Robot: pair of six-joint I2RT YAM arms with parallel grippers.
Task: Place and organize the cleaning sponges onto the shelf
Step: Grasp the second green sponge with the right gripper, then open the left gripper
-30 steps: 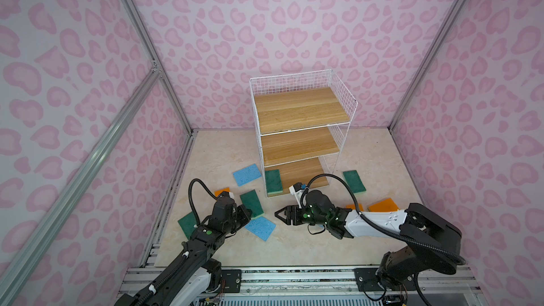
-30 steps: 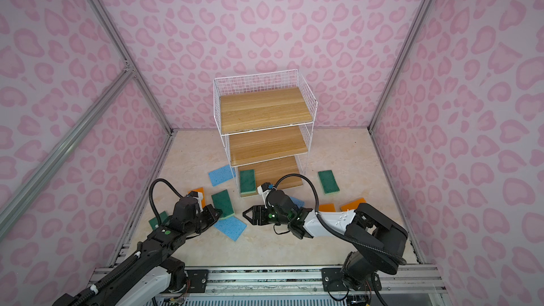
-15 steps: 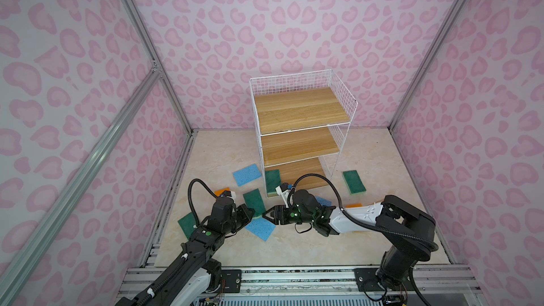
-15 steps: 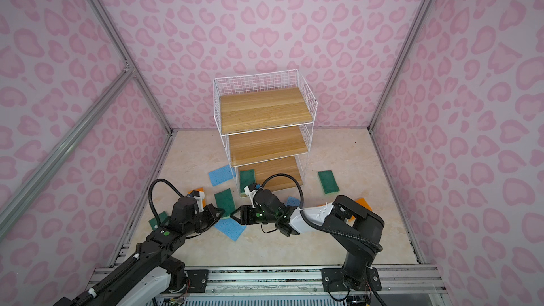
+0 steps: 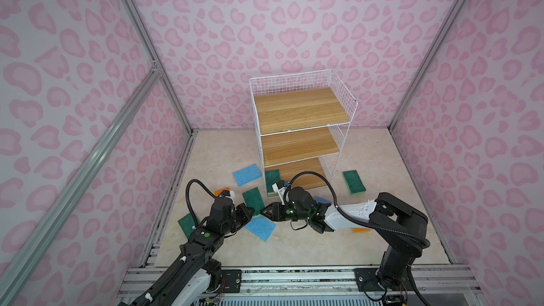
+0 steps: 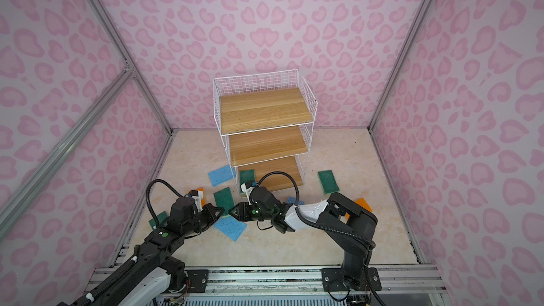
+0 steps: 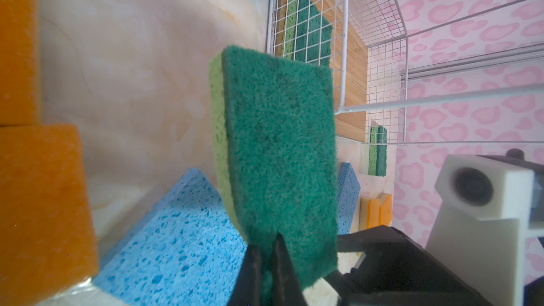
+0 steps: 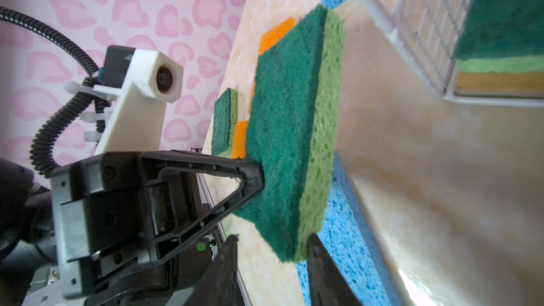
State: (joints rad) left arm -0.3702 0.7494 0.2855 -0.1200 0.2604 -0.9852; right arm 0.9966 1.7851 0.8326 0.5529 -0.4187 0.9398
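Green sponge (image 7: 279,142) clamped in L claw (image 7: 266,248); R claw (image 8: 272,238) part-spread astride.

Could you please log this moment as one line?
left gripper: shut on green sponge | right gripper: open, straddling it | shelf: bottom board holds second green sponge

- The shelf (image 5: 297,110): white wire rack, three wood boards, upright at the back of the tabletop (image 5: 294,245).
- A shelved green sponge (image 5: 272,179) lies flat on its bottom board.
- The held green sponge (image 5: 253,200), dark green over light green, hangs tilted above the tabletop, pinched by the left gripper (image 7: 266,242).
- A near blue sponge (image 5: 260,228) lies flat below it; a far blue sponge (image 5: 247,174) beside the shelf.
- A right green sponge (image 5: 354,182) and a left green sponge (image 5: 187,221) lie flat, well apart.
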